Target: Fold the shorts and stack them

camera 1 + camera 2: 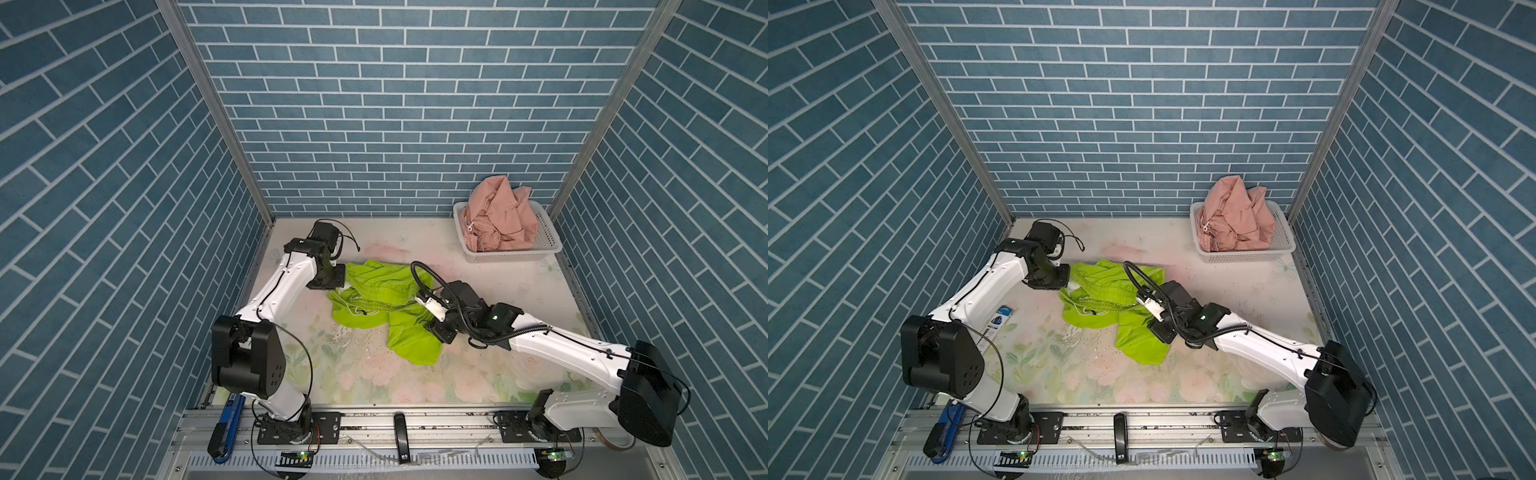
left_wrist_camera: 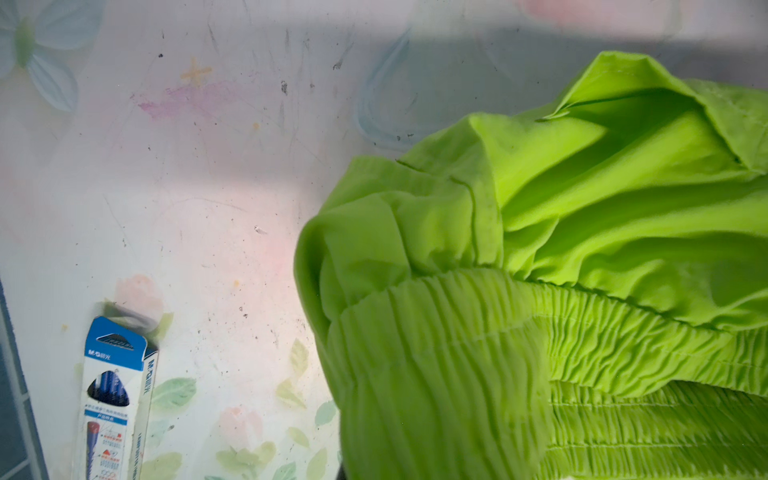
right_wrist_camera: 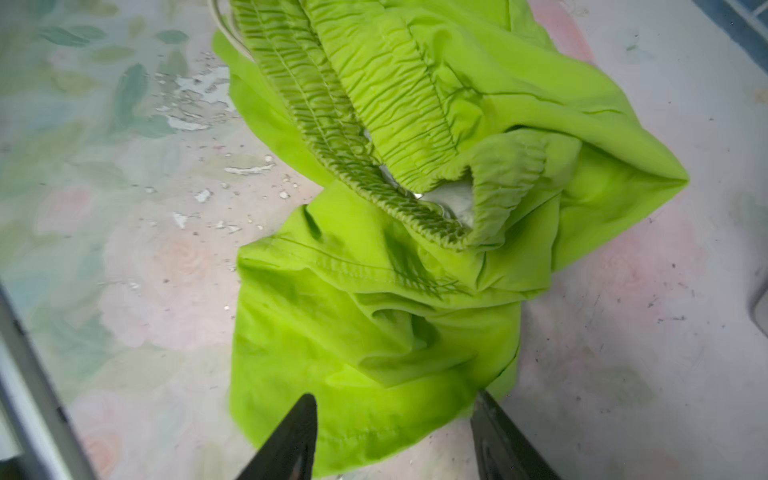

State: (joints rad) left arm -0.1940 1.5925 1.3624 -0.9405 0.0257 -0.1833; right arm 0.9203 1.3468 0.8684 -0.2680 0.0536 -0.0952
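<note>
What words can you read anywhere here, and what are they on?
"M&G": on the blue-and-white pen box, front and side.
Chinese characters and small print on that box: too small to read.
White letters on the black bar at the front: too small to be sure.

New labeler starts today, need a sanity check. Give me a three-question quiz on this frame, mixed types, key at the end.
1. True or false: the pink shorts sit crumpled in the white basket.
2. Over the green shorts, the right gripper has its jaws: A) apart, holding nothing; B) shut on the waistband; C) shut on the drawstring.
3. Short answer: which gripper is shut on the green shorts?
Key: 1 true; 2 A; 3 the left gripper.
</note>
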